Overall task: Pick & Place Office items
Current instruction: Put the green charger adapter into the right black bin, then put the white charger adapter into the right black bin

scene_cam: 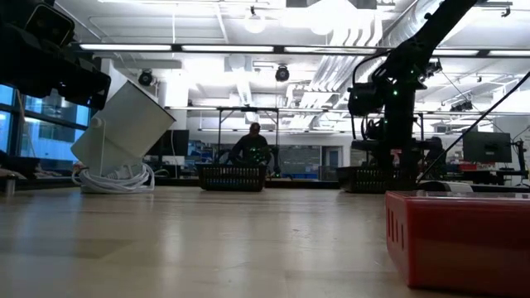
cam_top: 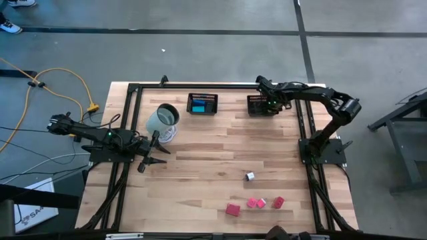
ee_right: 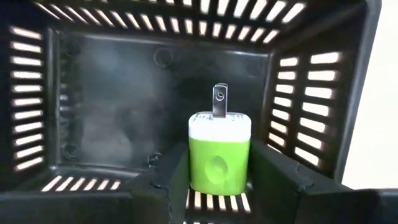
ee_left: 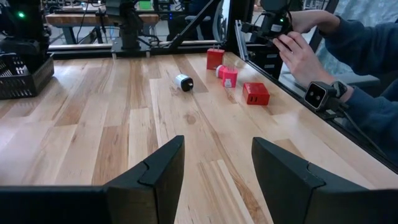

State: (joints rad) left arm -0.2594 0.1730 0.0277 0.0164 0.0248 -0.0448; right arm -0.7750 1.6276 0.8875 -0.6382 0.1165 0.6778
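You see a green charger plug (ee_right: 219,155), prongs up, inside a black basket. Four red pieces (cam_top: 255,204) and a white one (cam_top: 249,177) lie at the table's five o'clock.

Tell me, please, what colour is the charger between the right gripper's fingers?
Green with a white top, clearest in the right wrist view.

Four red pieces (cam_top: 254,203), two baskets (cam_top: 202,104)

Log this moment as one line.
right gripper: green charger between fingers, inside right basket | left gripper: open, idle above table
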